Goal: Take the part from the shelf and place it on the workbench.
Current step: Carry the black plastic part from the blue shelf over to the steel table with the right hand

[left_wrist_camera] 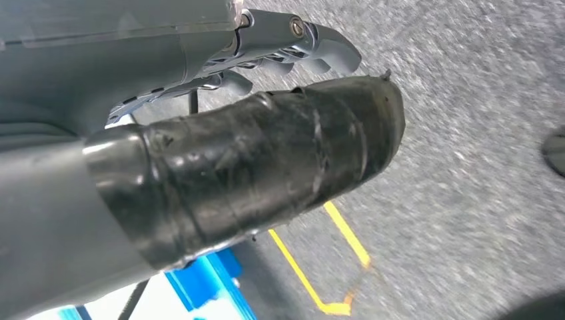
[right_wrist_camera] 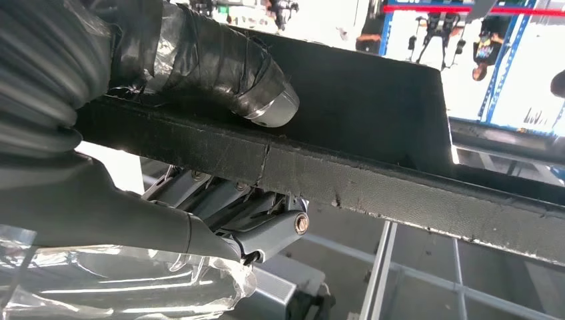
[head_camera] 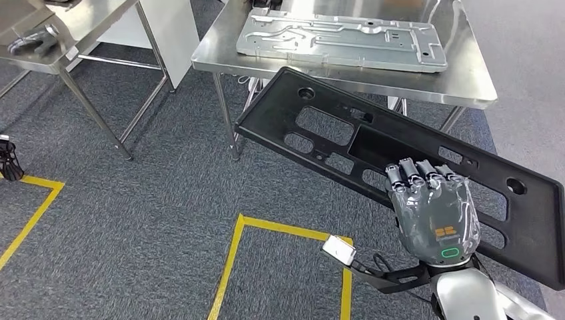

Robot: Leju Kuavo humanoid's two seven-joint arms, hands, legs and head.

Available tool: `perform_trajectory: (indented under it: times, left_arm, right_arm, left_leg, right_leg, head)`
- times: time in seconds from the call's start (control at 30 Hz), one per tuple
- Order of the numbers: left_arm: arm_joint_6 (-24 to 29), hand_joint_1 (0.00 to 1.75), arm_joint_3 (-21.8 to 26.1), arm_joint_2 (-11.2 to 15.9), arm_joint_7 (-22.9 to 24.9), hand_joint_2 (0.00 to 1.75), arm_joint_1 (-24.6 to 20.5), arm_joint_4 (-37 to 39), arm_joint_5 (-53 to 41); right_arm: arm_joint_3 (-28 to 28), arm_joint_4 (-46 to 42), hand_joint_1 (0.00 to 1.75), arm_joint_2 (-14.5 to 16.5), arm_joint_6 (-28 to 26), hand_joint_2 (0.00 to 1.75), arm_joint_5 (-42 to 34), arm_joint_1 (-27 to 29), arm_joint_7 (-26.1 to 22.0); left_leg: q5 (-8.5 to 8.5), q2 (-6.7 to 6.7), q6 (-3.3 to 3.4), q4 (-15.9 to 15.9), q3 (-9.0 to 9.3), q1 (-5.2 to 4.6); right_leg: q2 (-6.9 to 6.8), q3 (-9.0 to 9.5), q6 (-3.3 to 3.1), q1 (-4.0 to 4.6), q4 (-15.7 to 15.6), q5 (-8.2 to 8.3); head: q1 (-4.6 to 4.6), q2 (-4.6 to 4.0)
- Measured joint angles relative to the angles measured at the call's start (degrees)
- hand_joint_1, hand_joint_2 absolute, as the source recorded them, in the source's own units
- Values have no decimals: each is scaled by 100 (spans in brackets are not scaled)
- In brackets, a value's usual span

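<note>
Right hand: the right hand (head_camera: 434, 213) sits low and right of centre in the head view, back of the hand facing the camera, fingers (head_camera: 414, 172) curled over the near edge of the part and clamped on it.
Right wrist close-up: here's the same grip from behind, the tape-wrapped thumb (right_wrist_camera: 226, 70) pressed on one face of the dark edge, the lighter fingers (right_wrist_camera: 266, 227) tucked under the other face.
Part: the long black flat plastic panel with oval and rectangular cut-outs (head_camera: 373, 143) runs as a diagonal from the frame's centre down to the right edge, held in the air and tilted, its upper-left corner just in front of the table's near edge.
Workbench: the stainless steel table with thin legs (head_camera: 466, 83) fills the upper middle and upper right of the head view.
On the workbench: a silver stamped sheet-metal plate with ribs and holes (head_camera: 343, 40) lies flat across the top.
Left hand: the left hand (left_wrist_camera: 266, 133) hangs over the grey carpet (left_wrist_camera: 466, 133) in the left wrist view, taped thumb out in front, fingers stretched out, nothing in them.
Floor: yellow tape lines (head_camera: 233, 267) mark squares on the carpet at lower centre and lower left.
Second table: another steel table (head_camera: 50, 50) stands at the upper left.
</note>
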Motion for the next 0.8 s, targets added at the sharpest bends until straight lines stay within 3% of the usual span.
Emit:
perform_trajectory:
  times: [0.07,0.1,0.13,0.17,0.23,0.3,0.37,0.43,0.5,0.6,0.63,0.67,0.73,0.8]
  left_arm:
    - [-12,0,-14,-1,7,0,-3,0,0]
    - [-17,0,-22,-2,9,0,-5,0,1]
    - [-22,0,-31,-5,10,0,-3,0,2]
    - [-27,0,-36,-10,10,0,2,0,3]
    - [-30,0,-39,-24,12,0,12,0,4]
    - [-33,0,-43,-31,13,0,3,0,5]
    - [-38,0,-46,-37,12,0,-7,0,7]
    - [-40,0,-48,-42,13,0,-8,0,9]
    - [-42,0,-50,-43,13,0,-19,0,10]
    - [-44,0,-56,-48,19,0,-30,0,17]
    - [-43,0,-57,-49,23,0,-24,0,22]
    - [-43,0,-58,-50,28,0,-16,0,29]
    - [-42,0,-59,-48,40,0,3,0,40]
    - [-40,0,-62,-44,48,0,17,0,45]
  right_arm:
    - [-13,-7,175,-4,18,175,0,15,0]
    - [-19,-8,175,-6,29,175,0,27,0]
    - [-21,-8,175,-7,39,175,0,35,0]
    - [-22,-8,175,-9,48,175,0,38,0]
    - [-24,-8,175,-14,64,175,-2,39,0]
    - [-27,-9,175,-25,84,175,-13,37,0]
    - [-34,-13,175,-37,101,175,-34,45,0]
    - [-41,-26,175,-44,105,175,-52,53,0]
    - [-46,-44,175,-46,108,175,-62,46,0]
    - [-50,-54,175,-46,121,175,-74,56,0]
    - [-50,-54,175,-46,128,175,-78,61,0]
    - [-50,-54,175,-46,135,175,-80,63,0]
    - [-52,-55,175,-48,150,175,-82,64,0]
    - [-60,-58,175,-50,175,175,-93,61,1]
  left_leg:
    - [-43,1,29,-2,47,-2]
    - [-72,-2,33,1,72,-2]
    - [-108,-6,28,4,112,-1]
    - [-149,-9,17,7,165,1]
    - [-243,-13,-26,11,291,4]
    - [-324,-15,-99,21,345,-4]
    - [-362,-10,-177,64,372,-12]
    - [-403,-6,-238,188,389,-5]
    - [-537,-11,-301,635,167,14]
    - [-888,-12,-370,1585,-506,42]
    - [-882,-11,-374,1666,-640,49]
    - [-757,-11,-369,1557,-678,52]
    - [-222,-10,-326,877,-515,52]
    - [-14,-12,-265,348,-363,16]
  right_leg:
    - [-3,-439,37,4,647,-246]
    - [-4,-617,54,1,844,-269]
    - [-6,-704,62,-6,858,-179]
    - [-11,-684,68,-14,672,26]
    - [-38,-451,45,-24,-20,518]
    - [-74,-280,-13,3,-498,627]
    - [-75,-225,-102,24,-591,557]
    - [-55,-128,-191,2,-613,587]
    - [-49,-36,-251,-16,-637,558]
    - [-40,31,-277,-14,-639,477]
    - [-31,70,-272,-14,-639,441]
    - [-19,123,-265,-14,-639,402]
    - [-3,237,-235,-15,-642,314]
    - [9,322,-177,-7,-646,238]
  head:
    - [6,0]
    - [5,0]
    - [7,0]
    - [8,0]
    - [6,0]
    - [2,0]
    - [-9,0]
    - [-19,0]
    - [-38,0]
    - [-55,0]
    - [-55,0]
    - [-55,0]
    - [-56,0]
    - [-57,0]
